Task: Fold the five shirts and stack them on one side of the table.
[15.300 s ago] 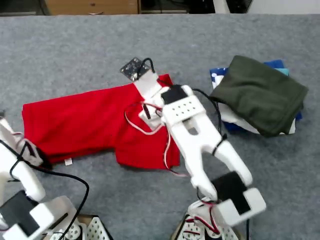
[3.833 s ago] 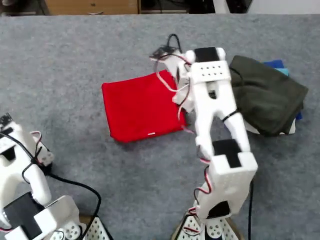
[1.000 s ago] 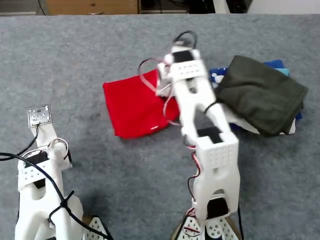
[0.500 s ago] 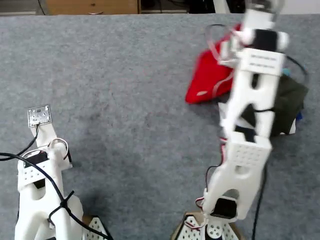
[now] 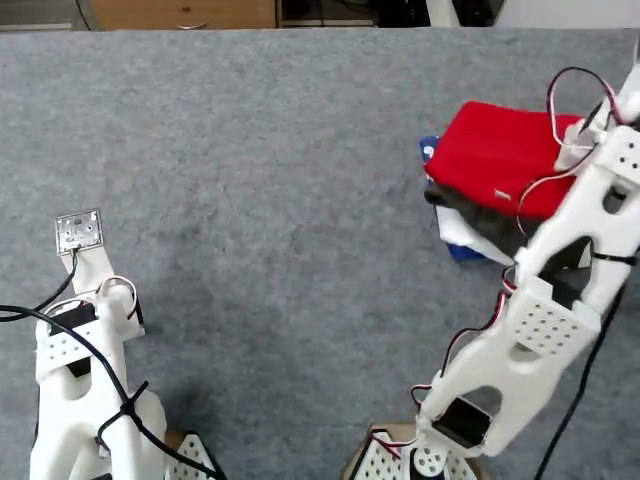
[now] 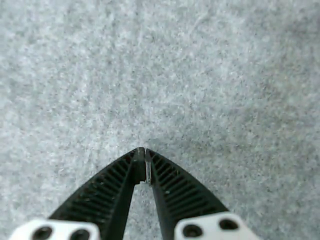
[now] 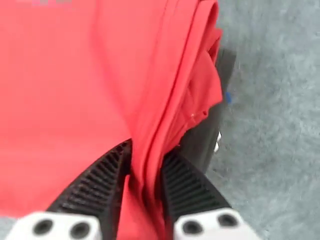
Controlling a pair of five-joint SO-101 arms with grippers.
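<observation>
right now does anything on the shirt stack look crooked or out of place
The red shirt lies slightly skewed on the dark shirt, which pokes out along one edge. The right arm's fingers pinch the red shirt's folded edge.

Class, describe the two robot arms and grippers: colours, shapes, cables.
Left arm and right arm: white blocky plastic, perforated plates; black cable on the left, red-and-white wires along the right. Left gripper and right gripper: black, ribbed, tapering fingers.

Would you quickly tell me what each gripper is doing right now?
Left gripper: closed, holding nothing.
Right gripper: closed on the red shirt.
</observation>
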